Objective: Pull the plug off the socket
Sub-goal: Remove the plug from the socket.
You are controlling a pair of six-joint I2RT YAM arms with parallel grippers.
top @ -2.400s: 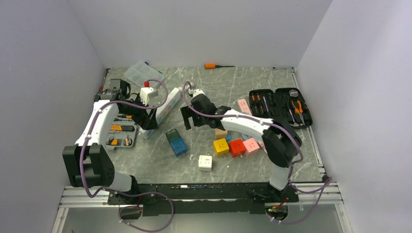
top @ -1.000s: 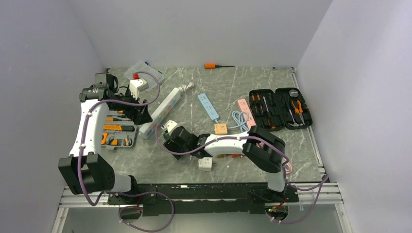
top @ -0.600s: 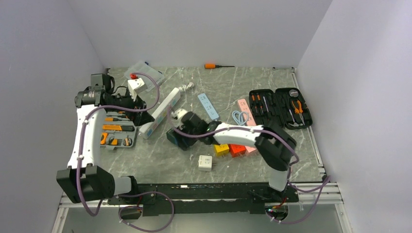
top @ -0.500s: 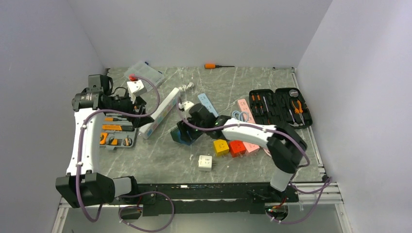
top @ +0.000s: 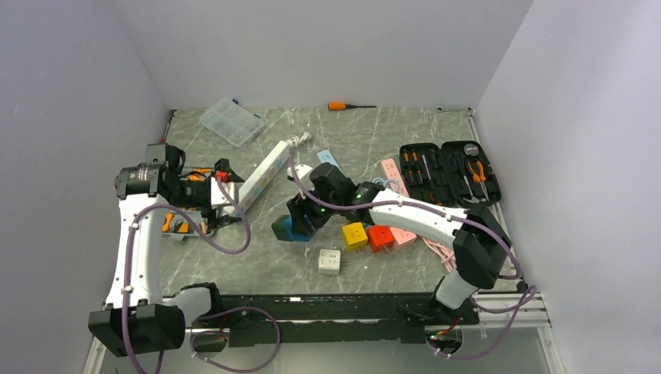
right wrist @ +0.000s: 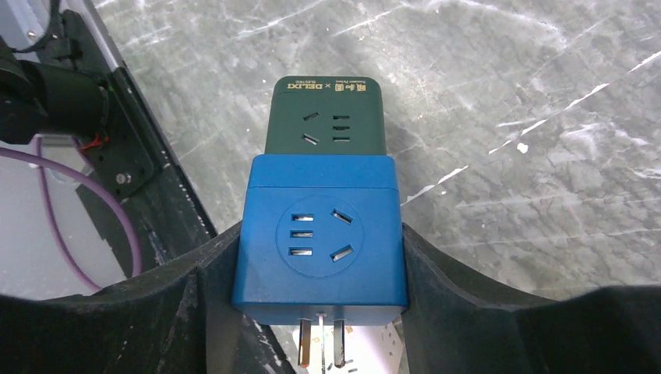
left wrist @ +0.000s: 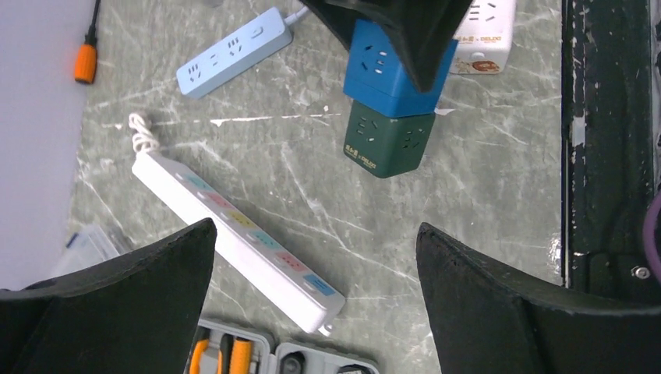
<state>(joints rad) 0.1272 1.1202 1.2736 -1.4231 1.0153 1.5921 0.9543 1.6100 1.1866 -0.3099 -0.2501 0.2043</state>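
From above, the open tool case (top: 448, 173) is holding screwdrivers and pliers, right of the fingers, the right arm stretching left; the left gripper (left wrist: 316, 230) is gaping wide, empty; the right gripper (right wrist: 319, 261) is clamping the blue cube (right wrist: 319, 218), the green cube (right wrist: 325, 117) joined beyond its fingertips.

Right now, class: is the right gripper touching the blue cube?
Touching. In the right wrist view the right gripper clamps both sides of the blue cube, with no gap showing.
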